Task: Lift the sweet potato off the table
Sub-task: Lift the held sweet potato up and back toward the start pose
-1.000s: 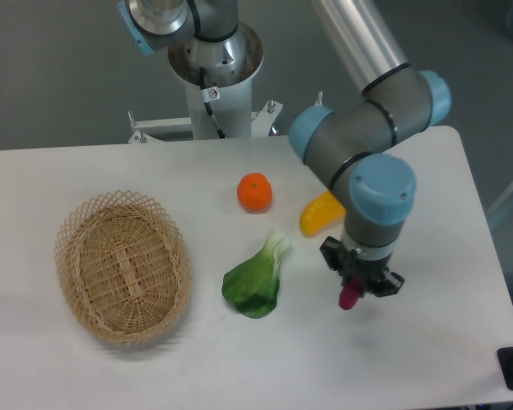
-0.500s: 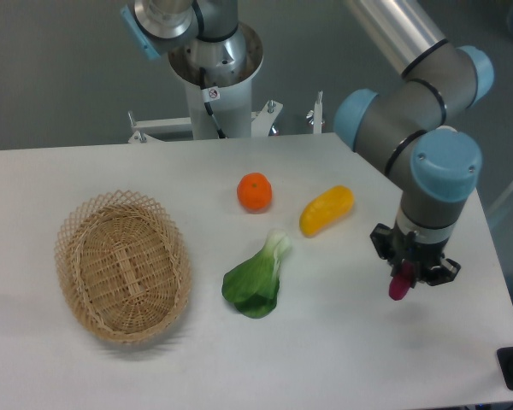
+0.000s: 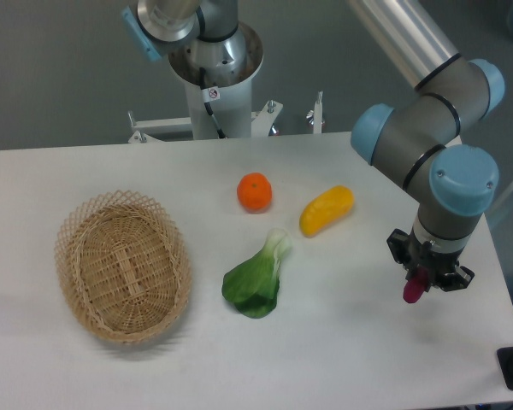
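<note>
The sweet potato is a small glossy magenta-purple piece. Only its lower end shows, sticking out below the black fingers. My gripper points down and is shut on it, over the right side of the white table. The sweet potato hangs well above the tabletop. The grey and blue arm runs up and back from the gripper.
A yellow-orange oblong vegetable lies left of the gripper. A round orange fruit sits further left. A green leafy vegetable lies in the middle. A wicker basket stands at the left. The table's right edge is close to the gripper.
My gripper has moved to the right across the table with the sweet potato in it, from beside the yellow vegetable to near the right edge. The other objects have not moved.
</note>
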You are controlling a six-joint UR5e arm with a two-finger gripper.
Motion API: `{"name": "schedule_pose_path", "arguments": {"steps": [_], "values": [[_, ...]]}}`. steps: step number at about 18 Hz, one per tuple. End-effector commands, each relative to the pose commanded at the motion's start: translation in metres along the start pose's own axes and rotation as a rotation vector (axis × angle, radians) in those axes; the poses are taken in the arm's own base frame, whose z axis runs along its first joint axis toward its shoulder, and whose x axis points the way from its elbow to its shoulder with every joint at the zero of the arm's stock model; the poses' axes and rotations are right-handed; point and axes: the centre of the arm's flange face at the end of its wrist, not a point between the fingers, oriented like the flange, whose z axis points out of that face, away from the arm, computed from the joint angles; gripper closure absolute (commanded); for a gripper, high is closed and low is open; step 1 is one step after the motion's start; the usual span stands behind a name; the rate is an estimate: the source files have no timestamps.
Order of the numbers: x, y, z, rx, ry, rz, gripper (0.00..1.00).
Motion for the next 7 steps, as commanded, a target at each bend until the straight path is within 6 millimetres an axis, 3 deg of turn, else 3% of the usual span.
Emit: {"name": "schedule_pose_path", "arguments": {"steps": [7], "values": [[0.0006, 0.0011, -0.0023, 0.003, 0.001, 0.006, 0.84]]}}
